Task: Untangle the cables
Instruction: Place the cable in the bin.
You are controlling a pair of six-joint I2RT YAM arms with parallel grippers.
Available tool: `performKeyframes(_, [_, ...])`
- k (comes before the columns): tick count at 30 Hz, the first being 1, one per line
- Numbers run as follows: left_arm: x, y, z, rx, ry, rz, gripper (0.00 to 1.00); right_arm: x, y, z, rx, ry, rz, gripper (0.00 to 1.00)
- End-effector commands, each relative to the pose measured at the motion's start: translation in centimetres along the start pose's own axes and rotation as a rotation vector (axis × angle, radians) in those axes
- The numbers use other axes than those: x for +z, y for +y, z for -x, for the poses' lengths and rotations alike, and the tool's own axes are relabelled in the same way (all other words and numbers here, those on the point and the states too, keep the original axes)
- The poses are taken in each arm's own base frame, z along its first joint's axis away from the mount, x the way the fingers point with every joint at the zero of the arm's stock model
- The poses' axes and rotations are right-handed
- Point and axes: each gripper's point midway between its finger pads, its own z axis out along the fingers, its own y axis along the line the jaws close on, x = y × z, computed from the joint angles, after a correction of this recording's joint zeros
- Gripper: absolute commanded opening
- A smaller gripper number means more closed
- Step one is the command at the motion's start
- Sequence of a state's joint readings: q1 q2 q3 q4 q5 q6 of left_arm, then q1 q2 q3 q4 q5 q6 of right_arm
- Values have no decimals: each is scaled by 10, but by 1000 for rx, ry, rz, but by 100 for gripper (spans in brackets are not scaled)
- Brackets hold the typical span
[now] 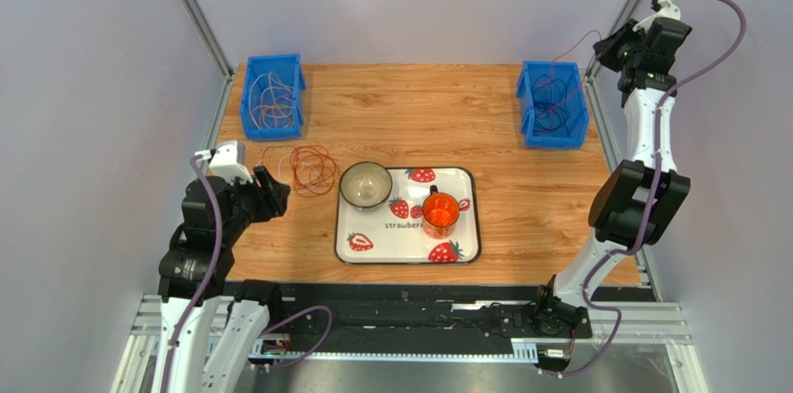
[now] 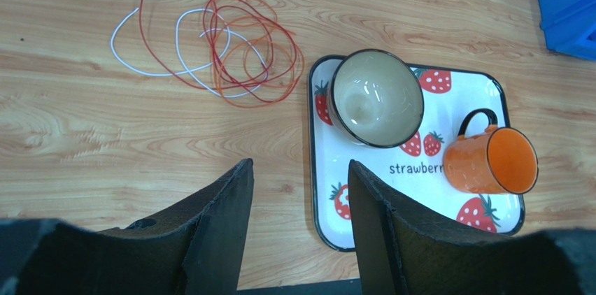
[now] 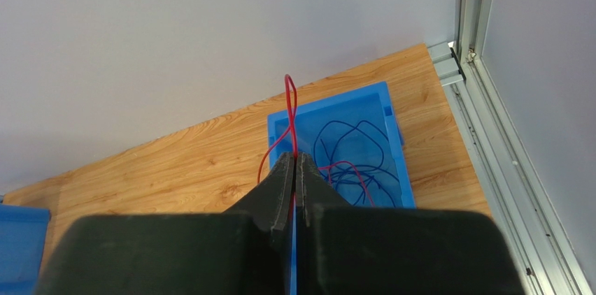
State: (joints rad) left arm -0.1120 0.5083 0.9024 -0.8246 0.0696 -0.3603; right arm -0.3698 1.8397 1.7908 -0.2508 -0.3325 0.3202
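Right pincer [image 3: 294, 159]: closed, its two fingers pressed together on a red cable [image 3: 287, 78], raised high over the far right corner of the worktop [image 2: 105, 141].
Red cable: rises in a small crossed loop above the fingertips; one strand drops into the right blue bin [image 3: 395, 145] below.
Right blue bin: holds dark blue cables [image 3: 350, 145] in loose loops, with a red strand lying among them.
Left pincer [image 2: 299, 163]: open, fingers apart with nothing between them, held above the worktop by the near left edge of the tray [image 2: 476, 89].
Tangle [image 2: 245, 54]: red and orange loops heaped together on the bare worktop ahead of the left pincer, just beside the tray's far left corner.
White cable [image 2: 161, 74]: threads through the tangle and trails out to its left.
Tray: strawberry-printed, carrying a bowl [image 2: 376, 97] and an orange mug [image 2: 493, 161], both upright.
Left blue bin [image 1: 248, 100]: at the far left of the worktop, with pale cables [image 1: 270, 97] inside.
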Motion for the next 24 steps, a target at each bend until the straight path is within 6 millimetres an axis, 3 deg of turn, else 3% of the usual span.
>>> performKeyframes(1, [3, -2, 8, 21, -29, -11, 60, 13, 6, 4, -49, -46, 36, 0])
performKeyframes(15, [3, -3, 7, 24, -33, -20, 60, 67, -9, -62, -101, 53, 7, 0])
performKeyframes(24, [3, -3, 8, 26, -38, -19, 60, 86, -28, -102, -117, 118, -26, 0])
